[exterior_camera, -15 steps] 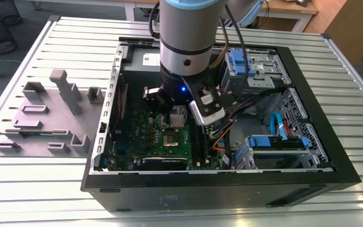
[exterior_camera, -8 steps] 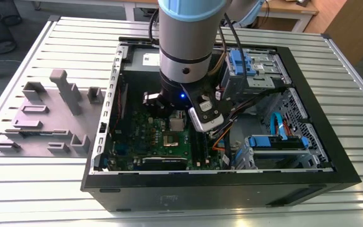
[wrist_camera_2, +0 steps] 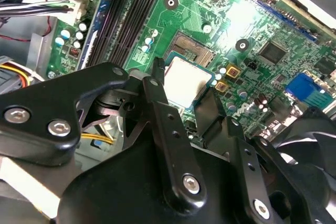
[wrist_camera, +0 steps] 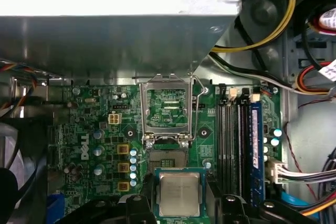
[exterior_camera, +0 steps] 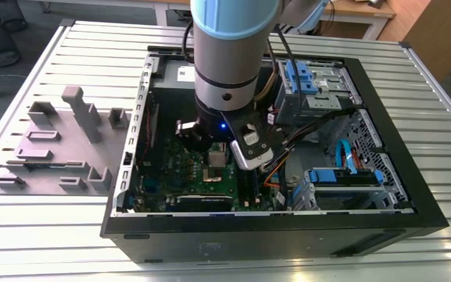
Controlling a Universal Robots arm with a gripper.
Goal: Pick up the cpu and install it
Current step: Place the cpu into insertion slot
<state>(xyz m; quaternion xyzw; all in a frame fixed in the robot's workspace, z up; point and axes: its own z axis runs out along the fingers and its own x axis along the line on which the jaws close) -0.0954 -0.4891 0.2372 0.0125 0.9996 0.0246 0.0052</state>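
The cpu (wrist_camera: 179, 194), a small square chip with a silvery top and green rim, sits between my gripper's (wrist_camera: 179, 196) two black fingers (wrist_camera_2: 164, 109), which are shut on its opposite edges. It hangs just above the green motherboard (wrist_camera: 89, 129), beside the open socket (wrist_camera: 167, 158) rather than over it. The socket's hinged metal frame (wrist_camera: 166, 107) stands lifted. In the second wrist view the cpu (wrist_camera_2: 184, 80) hovers next to the socket (wrist_camera_2: 192, 49). In the exterior view the arm reaches down into the open computer case (exterior_camera: 272, 235), with the cpu (exterior_camera: 216, 158) at its tip.
A grey power-supply box (wrist_camera: 115, 30) overhangs the board just beyond the socket frame. Memory slots (wrist_camera: 233, 140) and cable bundles (wrist_camera: 310, 171) flank the socket. Drive bays (exterior_camera: 316, 82) fill the case's right side. Grey fixture blocks (exterior_camera: 61, 147) stand on the slatted table at the exterior view's left.
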